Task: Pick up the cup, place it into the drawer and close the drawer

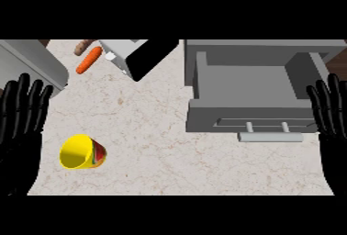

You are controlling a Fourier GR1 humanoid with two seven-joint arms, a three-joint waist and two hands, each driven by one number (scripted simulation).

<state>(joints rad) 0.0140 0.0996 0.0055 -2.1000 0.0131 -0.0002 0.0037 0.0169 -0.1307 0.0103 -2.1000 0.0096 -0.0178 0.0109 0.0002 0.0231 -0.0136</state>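
Observation:
A yellow cup (81, 152) with red and green stripes lies on its side on the counter at the lower left, its mouth turned to the left. The grey drawer (254, 87) stands pulled open at the upper right, nothing in it, with its bar handle (270, 136) facing me. My left hand (20, 124) rests open at the left edge, fingers up, just left of the cup and apart from it. At the right edge my right hand (330, 119) rests open, fingers up, beside the drawer's front corner.
A carrot (89, 60) and a brown vegetable (82, 46) lie at the back left. Next to them stands a grey appliance with a black panel (146, 56). A grey box (30, 62) fills the upper left corner. Marbled counter (156, 151) spreads between cup and drawer.

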